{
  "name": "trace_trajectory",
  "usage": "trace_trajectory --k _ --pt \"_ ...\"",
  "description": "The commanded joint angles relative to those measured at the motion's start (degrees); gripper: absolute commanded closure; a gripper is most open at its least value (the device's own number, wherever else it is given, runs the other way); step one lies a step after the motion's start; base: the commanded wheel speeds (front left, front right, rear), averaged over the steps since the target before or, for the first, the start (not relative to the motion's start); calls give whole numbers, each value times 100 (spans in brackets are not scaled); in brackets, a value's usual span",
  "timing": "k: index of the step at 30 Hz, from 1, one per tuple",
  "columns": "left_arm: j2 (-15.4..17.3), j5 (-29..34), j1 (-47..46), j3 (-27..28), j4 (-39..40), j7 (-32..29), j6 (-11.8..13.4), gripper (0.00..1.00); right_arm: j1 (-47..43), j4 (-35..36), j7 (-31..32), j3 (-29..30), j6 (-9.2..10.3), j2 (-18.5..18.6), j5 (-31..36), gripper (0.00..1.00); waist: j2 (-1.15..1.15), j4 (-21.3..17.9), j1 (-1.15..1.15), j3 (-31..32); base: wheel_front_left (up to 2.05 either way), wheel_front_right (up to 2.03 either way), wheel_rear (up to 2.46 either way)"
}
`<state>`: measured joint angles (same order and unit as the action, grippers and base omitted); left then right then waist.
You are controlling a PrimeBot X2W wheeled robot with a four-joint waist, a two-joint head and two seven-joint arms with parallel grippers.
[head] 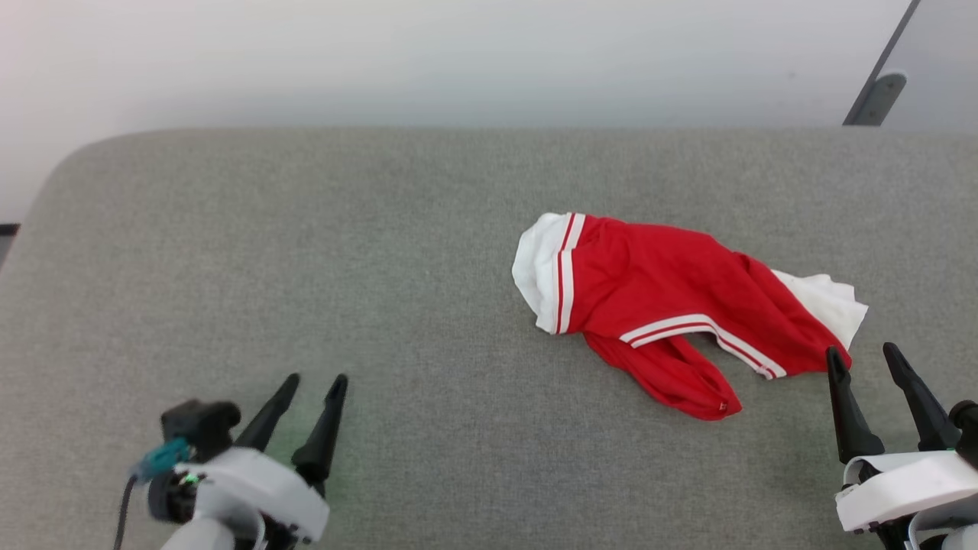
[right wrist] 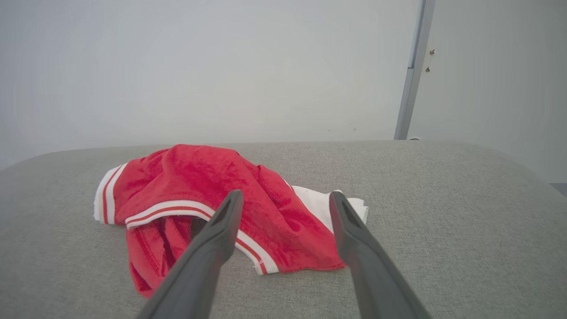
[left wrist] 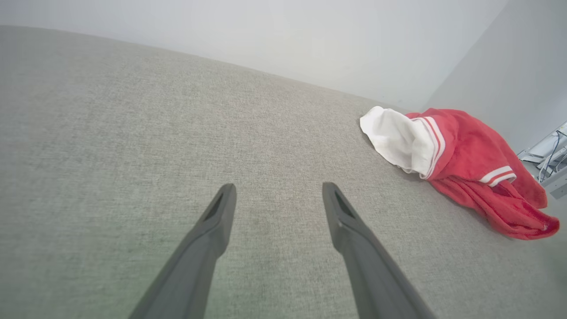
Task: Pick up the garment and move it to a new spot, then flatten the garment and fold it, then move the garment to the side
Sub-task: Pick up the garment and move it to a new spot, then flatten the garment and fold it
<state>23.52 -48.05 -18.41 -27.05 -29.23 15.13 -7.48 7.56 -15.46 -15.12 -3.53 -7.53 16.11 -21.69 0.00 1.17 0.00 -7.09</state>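
Observation:
The garment [head: 672,302] is red with white panels and striped trim, lying crumpled on the right half of the grey cushioned surface [head: 306,252]. My right gripper [head: 866,354] stands open at the lower right, its fingertips just short of the garment's near right corner. In the right wrist view the garment [right wrist: 208,195] lies right in front of the open right gripper [right wrist: 285,197]. My left gripper [head: 316,380] is open at the lower left, far from the cloth and holding nothing. In the left wrist view the garment [left wrist: 465,155] sits at the far right, beyond the open left gripper [left wrist: 277,188].
The grey surface ends at a rounded far edge against a pale wall [head: 458,53]. A grey metal post [head: 879,76] stands at the back right. The surface's left half is bare fabric.

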Motion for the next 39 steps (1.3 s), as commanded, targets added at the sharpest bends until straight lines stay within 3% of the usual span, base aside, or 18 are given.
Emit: trace_trajectory --k 1,11,18,26,39 --pt "-34 252 179 185 86 0 25 0 -63 6 -3 36 8 -6 -22 0 0 48 0 185 0 0 0" --pt "-599 2074 1337 1905 1459 0 251 0 -234 184 -4 124 8 -111 79 0 0 -164 0 453 0 0 0" --pt "-950 2969 1823 2336 2022 0 131 0 -252 436 -3 218 8 -167 149 0 0 -229 0 510 0 0 0" --pt "-1178 3216 1877 2473 1924 1 42 0 -300 478 -3 254 8 -283 207 0 0 -250 0 449 0 0 0" --pt "-1278 3275 1821 2574 1933 1 -15 0 -223 469 -3 237 8 -300 204 0 0 -235 0 415 0 0 0"
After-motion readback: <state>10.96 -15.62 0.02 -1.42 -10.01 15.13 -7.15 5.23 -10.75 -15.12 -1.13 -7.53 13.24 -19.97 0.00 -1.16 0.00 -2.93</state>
